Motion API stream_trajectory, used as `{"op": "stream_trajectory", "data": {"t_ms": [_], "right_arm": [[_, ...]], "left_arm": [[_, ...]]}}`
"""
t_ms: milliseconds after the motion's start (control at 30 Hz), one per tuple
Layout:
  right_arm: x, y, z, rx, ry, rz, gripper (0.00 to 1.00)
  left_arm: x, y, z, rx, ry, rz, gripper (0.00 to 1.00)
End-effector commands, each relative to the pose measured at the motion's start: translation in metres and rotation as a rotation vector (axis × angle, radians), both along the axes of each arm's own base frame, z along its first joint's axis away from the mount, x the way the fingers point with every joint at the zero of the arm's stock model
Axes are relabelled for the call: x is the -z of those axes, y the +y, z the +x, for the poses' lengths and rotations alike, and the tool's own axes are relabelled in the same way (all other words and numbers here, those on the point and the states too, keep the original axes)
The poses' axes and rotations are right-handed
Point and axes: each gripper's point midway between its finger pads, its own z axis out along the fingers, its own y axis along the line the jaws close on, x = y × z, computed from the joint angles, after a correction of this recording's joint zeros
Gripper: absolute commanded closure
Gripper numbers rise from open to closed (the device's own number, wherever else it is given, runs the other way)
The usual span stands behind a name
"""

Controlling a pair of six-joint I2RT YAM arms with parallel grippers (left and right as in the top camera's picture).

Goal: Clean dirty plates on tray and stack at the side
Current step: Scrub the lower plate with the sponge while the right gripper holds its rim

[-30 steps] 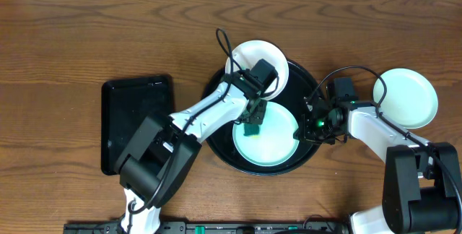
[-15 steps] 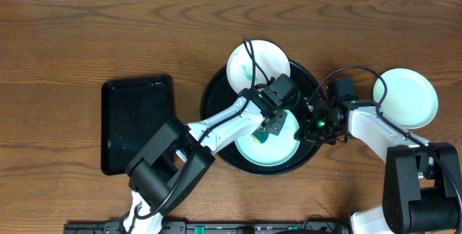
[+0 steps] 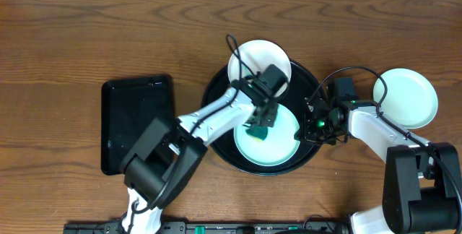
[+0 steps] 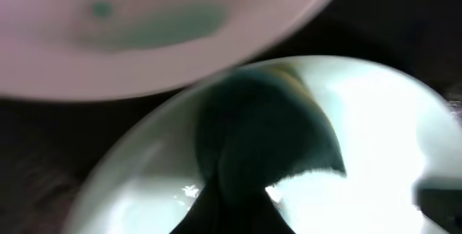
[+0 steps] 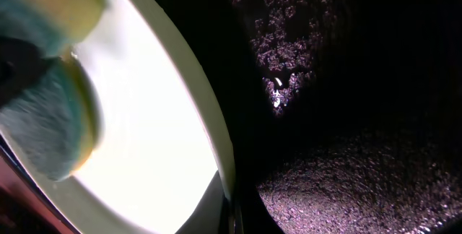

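Note:
The large round black tray (image 3: 214, 89) holds two plates. The upper white plate (image 3: 254, 59) carries a teal smear and shows blurred in the left wrist view as the upper plate (image 4: 144, 24). My left gripper (image 3: 261, 120) is shut on a green sponge (image 3: 257, 131) that presses on the lower pale mint plate (image 3: 278, 147). Up close the sponge (image 4: 263, 136) covers that plate's (image 4: 382, 133) middle. My right gripper (image 3: 310, 124) is shut on the lower plate's right rim (image 5: 220, 147), over the tray floor (image 5: 346, 82). A third plate (image 3: 406, 98) lies on the table at the right.
A smaller rectangular black tray (image 3: 137, 122) lies on the wooden table to the left of the round tray. Both arms reach in from the near edge, and cables loop above the wrists.
My left gripper swept the sponge to the right across the lower plate and then back towards its left side. The right gripper and the plates have stayed put.

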Motion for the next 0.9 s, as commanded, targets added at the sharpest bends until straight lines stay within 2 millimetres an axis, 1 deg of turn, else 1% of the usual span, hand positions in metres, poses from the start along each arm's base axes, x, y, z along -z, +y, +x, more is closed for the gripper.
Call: {"op": "stream_trajectory", "data": {"t_ms": [0,133,200,400,467,533,667,767,800,867], "right_arm": [[0.018,-0.014,-0.014,0.008,0.059,-0.091,0.99],[0.018,-0.014,-0.012,0.008,0.05,-0.09,0.99],[0.018,-0.014,-0.011,0.009,0.047,-0.09,0.99],[0.018,-0.014,-0.011,0.009,0.045,-0.09,0.99],[0.018,-0.014,-0.011,0.009,0.045,-0.09,0.99],[0.018,-0.014,-0.011,0.009,0.045,-0.09,0.99],[0.018,-0.014,-0.012,0.008,0.048,-0.09,0.99],[0.018,-0.014,-0.012,0.008,0.05,-0.09,0.99],[0.018,-0.014,-0.013,0.008,0.054,-0.09,0.99],[0.018,-0.014,-0.014,0.007,0.059,-0.091,0.99]], "left_arm": [[0.039,0.078,0.008,-0.145,0.057,0.246,0.93],[0.04,0.088,-0.003,-0.144,0.101,0.283,0.93],[0.039,0.092,-0.011,-0.137,0.128,0.307,0.93],[0.034,0.101,-0.045,-0.078,0.224,0.395,0.93],[0.032,0.097,-0.055,-0.011,0.25,0.393,0.93],[0.031,0.086,-0.065,0.073,0.276,0.362,0.93],[0.031,0.057,-0.084,0.203,0.305,0.272,0.93],[0.032,0.028,-0.094,0.265,0.301,0.181,0.93],[0.031,0.01,-0.1,0.293,0.3,0.116,0.93],[0.029,-0.008,-0.104,0.316,0.303,0.043,0.93]]}}
